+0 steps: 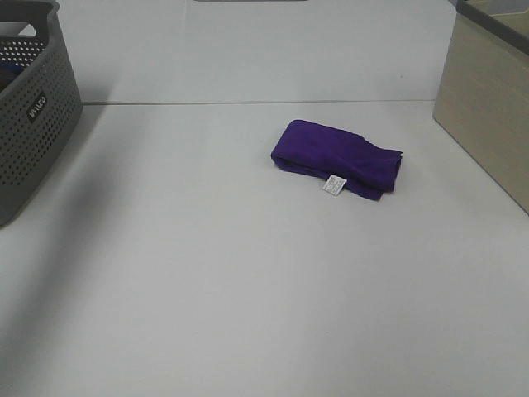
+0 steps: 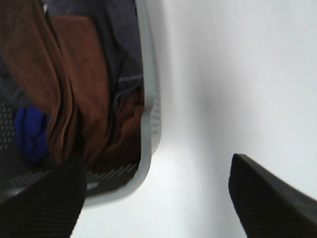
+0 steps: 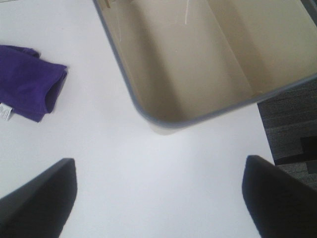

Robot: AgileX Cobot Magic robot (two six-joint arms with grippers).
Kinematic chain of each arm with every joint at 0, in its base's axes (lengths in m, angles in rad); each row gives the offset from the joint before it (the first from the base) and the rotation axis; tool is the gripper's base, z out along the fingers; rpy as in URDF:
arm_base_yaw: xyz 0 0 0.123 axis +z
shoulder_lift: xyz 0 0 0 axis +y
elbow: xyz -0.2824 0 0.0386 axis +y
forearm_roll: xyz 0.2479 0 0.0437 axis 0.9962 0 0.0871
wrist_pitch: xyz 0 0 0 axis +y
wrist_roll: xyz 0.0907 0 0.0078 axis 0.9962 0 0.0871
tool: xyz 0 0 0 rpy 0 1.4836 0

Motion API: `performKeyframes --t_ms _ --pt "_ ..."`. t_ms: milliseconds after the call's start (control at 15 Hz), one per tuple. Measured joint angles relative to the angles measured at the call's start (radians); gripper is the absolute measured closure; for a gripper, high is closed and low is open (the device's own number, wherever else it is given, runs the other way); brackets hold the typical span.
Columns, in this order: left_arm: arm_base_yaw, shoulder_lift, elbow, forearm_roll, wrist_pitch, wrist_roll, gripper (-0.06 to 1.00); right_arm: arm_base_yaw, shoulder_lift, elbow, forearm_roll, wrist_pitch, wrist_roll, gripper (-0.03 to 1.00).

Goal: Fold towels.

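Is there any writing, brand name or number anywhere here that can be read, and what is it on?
Small plate on the grey basket: white lettering, perhaps a brand, too small to read surely.
White tag on the purple towel: printed, too small and blurred to read.
Beige bin: no text visible.

Left hand (image 2: 158, 198) with smooth, matte black, wedge-shaped fingers (image 2: 44, 203) — right hand (image 3: 158, 198) with smooth, matte black, wedge-shaped fingers (image 3: 277, 198)
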Motion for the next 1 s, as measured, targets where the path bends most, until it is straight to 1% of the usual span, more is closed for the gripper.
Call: performKeyframes --t_ms 133,267,333,400,467,533,600,667,733,867,1000 --pt "0.0 -0.18 0.167 0.059 -0.04 -0.048 0.21 0.0 -0.175 0.208 0.067 -0.065 -0.071 0.1" --pt "0.0 -0.329 0.293 0.079 -0.107 -0.069 0.21 0.0 -0.349 0.401 0.13 -0.137 -0.176 0.1" --pt "0.0 -0.392 0.348 0.081 -0.138 -0.082 0.21 0.0 -0.382 0.438 0.142 -0.164 -0.203 0.1" --pt "0.0 -0.418 0.373 0.081 -0.154 -0.086 0.21 0.015 -0.453 0.516 0.161 -0.214 -0.25 0.1" --pt "0.0 -0.481 0.433 0.081 -0.18 -0.094 0.21 0.066 -0.521 0.574 0.173 -0.257 -0.293 0.1" --pt "0.0 -0.548 0.495 0.081 -0.194 -0.097 0.21 0.129 -0.571 0.615 0.177 -0.28 -0.324 0.1" --pt "0.0 -0.611 0.552 0.081 -0.2 -0.097 0.21 0.199 -0.606 0.647 0.179 -0.289 -0.334 0.1" --pt "0.0 -0.677 0.609 0.081 -0.203 -0.098 0.21 0.248 -0.64 0.672 0.181 -0.289 -0.323 0.1" --pt "0.0 -0.755 0.673 0.083 -0.211 -0.098 0.21 0.284 -0.672 0.693 0.181 -0.285 -0.289 0.1" --pt "0.0 -0.933 0.783 0.092 -0.232 -0.098 0.21 0.305 -0.743 0.713 0.182 -0.238 -0.211 0.1" --pt "0.0 -1.143 0.881 0.094 -0.241 -0.098 0.21 0.307 -0.824 0.732 0.179 -0.185 -0.174 0.1"
